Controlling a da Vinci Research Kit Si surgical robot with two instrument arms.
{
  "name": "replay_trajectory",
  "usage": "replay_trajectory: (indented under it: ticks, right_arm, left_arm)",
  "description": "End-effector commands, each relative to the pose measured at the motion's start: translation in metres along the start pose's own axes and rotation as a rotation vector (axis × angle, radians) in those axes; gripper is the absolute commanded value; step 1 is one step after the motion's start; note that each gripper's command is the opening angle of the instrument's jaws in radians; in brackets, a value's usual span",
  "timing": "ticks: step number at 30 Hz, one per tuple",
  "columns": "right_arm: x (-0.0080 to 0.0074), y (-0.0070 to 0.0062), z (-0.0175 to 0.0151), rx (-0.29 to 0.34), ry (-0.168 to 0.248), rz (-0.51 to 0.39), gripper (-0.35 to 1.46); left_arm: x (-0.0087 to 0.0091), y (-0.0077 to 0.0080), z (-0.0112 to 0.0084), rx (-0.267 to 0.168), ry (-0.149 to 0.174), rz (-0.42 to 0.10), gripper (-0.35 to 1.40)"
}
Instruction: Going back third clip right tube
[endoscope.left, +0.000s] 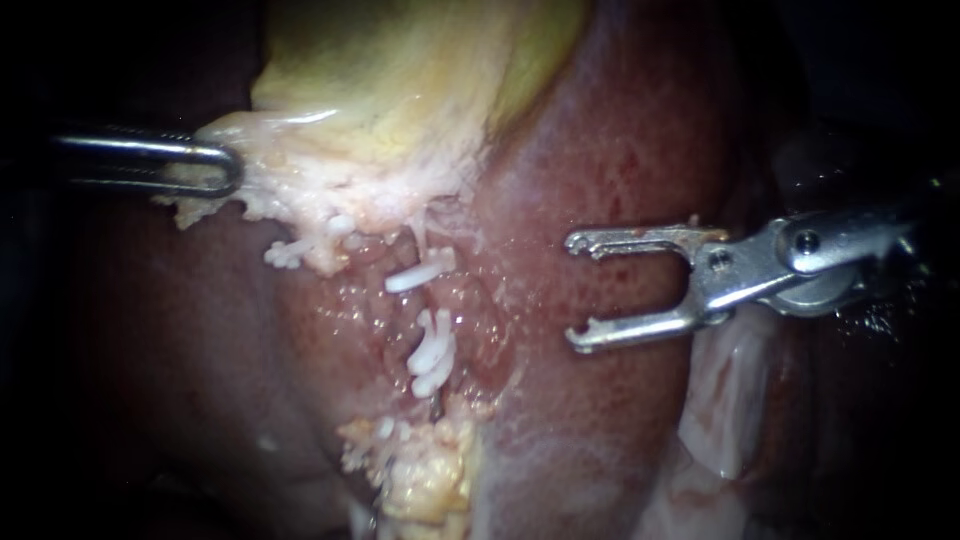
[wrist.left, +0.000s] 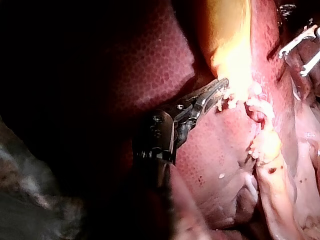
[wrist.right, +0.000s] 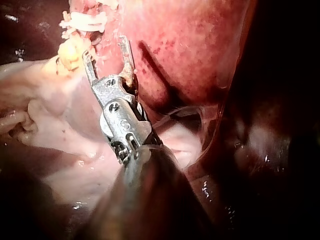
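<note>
Endoscope view: at upper left my left instrument (endoscope.left: 215, 170) grasps the gallbladder's (endoscope.left: 400, 80) pale edge, I judge to stretch the field. White clips (endoscope.left: 432, 355) sit on the tube at centre. My right instrument (endoscope.left: 578, 290) stands clear to their right, jaws released and empty.

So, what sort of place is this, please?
Probably a surgical training bench: mottled dark red liver, white plastic clips, slender metal left instrument gripping pale yellow gallbladder, right instrument open.
</note>
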Motion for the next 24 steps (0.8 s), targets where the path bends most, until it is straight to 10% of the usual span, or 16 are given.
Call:
replay_trajectory:
  ticks: [1, 24]
  right_arm:
    - [0.0000, 0.0000, -0.0001, 0.000, 0.001, -0.005, 0.50]
    - [0.0000, -0.0002, -0.0003, 0.008, 0.003, -0.006, 0.50]
  left_arm:
    - [-0.0001, -0.0001, 0.0001, 0.001, 0.000, 0.001, -0.35]
    - [-0.0031, -0.0019, 0.0066, -0.020, -0.016, 0.021, -0.35]
